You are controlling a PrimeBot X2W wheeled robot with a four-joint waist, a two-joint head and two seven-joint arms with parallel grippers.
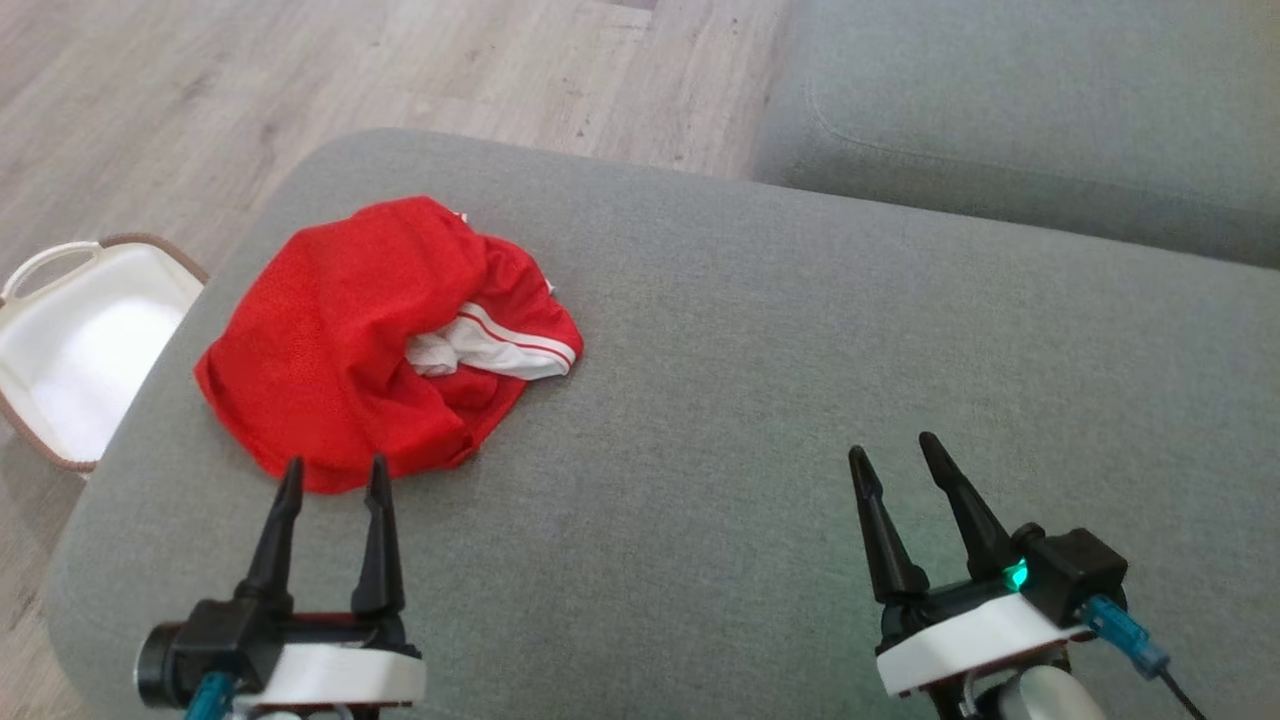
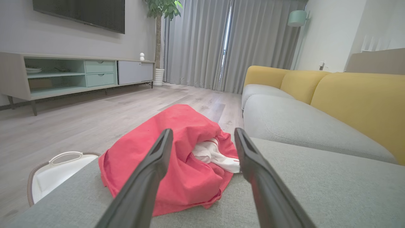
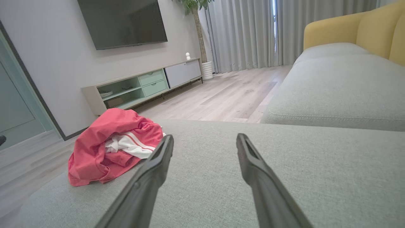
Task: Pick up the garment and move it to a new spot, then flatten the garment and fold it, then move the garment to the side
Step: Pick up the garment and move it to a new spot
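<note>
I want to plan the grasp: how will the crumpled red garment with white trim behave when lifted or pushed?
The crumpled red garment is probably floppy: it lies in soft folds, so it should sag when lifted. Its thin fabric looks light. Pushed, it would likely bunch on the grey textured cushion.

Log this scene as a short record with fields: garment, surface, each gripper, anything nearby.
garment: red garment, crumpled, white striped trim showing
surface: grey cushion, garment on its left part
left gripper: jaws open, empty, pointing at garment
right gripper: jaws open, empty, over bare cushion
nearby: white basket on floor, beside cushion
</note>
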